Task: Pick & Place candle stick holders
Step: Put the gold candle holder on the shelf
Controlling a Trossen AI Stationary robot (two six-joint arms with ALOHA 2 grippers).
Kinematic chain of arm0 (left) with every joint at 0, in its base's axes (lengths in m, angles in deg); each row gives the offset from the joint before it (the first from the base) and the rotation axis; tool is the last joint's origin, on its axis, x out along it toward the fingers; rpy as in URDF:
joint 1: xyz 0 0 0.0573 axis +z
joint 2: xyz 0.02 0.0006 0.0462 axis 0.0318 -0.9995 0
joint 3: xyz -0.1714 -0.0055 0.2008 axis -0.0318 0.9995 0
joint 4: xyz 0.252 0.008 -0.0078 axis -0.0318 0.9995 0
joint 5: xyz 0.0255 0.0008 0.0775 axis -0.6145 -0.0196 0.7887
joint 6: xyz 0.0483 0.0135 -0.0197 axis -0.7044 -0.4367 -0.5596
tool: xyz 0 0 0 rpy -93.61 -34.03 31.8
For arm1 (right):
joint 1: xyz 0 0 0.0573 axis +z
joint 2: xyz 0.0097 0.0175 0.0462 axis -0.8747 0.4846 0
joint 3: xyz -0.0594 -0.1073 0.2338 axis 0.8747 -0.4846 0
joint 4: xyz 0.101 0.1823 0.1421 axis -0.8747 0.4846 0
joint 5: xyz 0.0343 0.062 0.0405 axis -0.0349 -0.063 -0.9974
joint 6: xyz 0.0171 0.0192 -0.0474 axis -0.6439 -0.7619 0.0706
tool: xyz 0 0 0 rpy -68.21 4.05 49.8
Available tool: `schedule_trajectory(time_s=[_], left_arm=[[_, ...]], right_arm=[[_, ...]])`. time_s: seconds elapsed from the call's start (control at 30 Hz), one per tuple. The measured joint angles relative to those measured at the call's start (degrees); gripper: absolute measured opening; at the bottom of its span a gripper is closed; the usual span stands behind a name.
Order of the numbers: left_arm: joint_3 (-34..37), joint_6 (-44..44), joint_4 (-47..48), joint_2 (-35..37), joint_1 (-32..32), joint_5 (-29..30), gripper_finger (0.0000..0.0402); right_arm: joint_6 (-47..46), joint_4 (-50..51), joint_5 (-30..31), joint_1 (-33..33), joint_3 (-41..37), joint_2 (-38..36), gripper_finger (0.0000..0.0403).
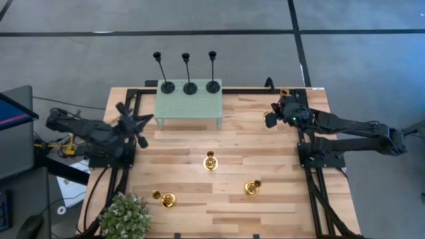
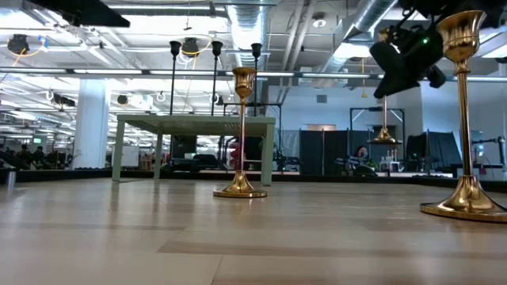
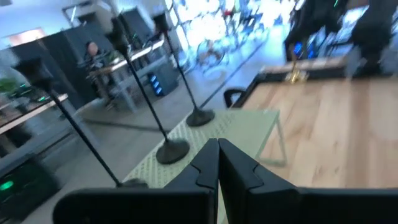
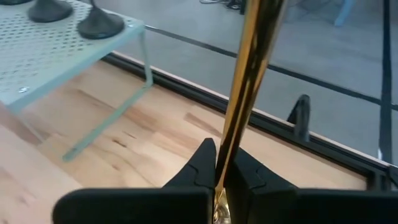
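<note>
We see the right gripper [image 4: 219,163] clamped on a gold candle stick holder's [image 4: 249,81] slim shiny stem at the table's two o'clock corner, probably bound for the green perforated shelf [image 1: 189,106] at twelve, where three black holders [image 1: 190,87] stand. The left gripper [image 3: 217,163] waits pinched shut, empty, at nine o'clock.

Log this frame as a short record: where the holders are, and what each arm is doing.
black holders: three, upright in a row along the far edge of the green rack
gold holders on table: three, standing apart, at centre, front right, front left
fourth gold holder: gripped by its stem
right gripper: at the far right of the table, fingers shut on the stem
left gripper: fingers shut, empty, beside the rack's left end
plant: front left corner
</note>
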Motion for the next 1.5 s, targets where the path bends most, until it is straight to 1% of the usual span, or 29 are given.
schedule_trajectory(time_s=[0.17,0.27,0.37,0.53,0.63,0.77,0.93,1.07,1.17,1.33,1.5], left_arm=[[0.0,-1.5,0.1,7.7,0.0,-5.4,0.0005],[0.0,-1.5,0.7,10.3,0.0,-8.3,0.0005],[0.0,-1.5,0.8,11.0,0.0,-8.7,0.0005],[0.0,-1.3,0.9,10.3,0.0,-8.9,0.0005],[0.0,-1.1,0.9,9.1,0.0,-8.9,0.0005],[0.0,1.2,0.8,6.6,0.0,-8.9,0.0005],[0.0,2.8,0.7,2.6,0.0,-8.9,0.0005],[0.0,2.8,0.7,0.4,0.0,-8.0,0.0005],[0.0,2.8,0.7,0.0,0.0,-7.3,0.0005],[0.0,2.8,0.7,0.0,0.0,-7.2,0.0005],[0.0,2.8,0.7,0.0,0.0,-7.2,0.0006]], right_arm=[[0.4,-1.9,0.0,2.2,0.0,0.0,0.0001],[0.4,-3.8,0.0,3.1,0.0,0.0,0.0001],[0.5,-5.6,-0.8,4.2,0.0,0.0,0.0001],[2.6,-12.6,-6.9,5.6,0.0,0.2,0.0001],[4.5,-16.4,-9.8,6.2,1.5,1.8,0.0001],[8.4,-16.8,-12.3,7.2,6.9,6.5,0.0001],[12.7,-16.5,-18.7,7.7,15.4,15.5,0.0001],[16.6,-13.8,-24.6,7.1,23.5,23.5,0.0001],[19.3,-12.3,-28.0,6.3,29.8,28.8,0.0001],[22.9,-9.7,-35.5,4.3,39.4,36.1,0.0001],[24.4,-6.1,-37.6,2.8,46.6,41.6,0.0001]])
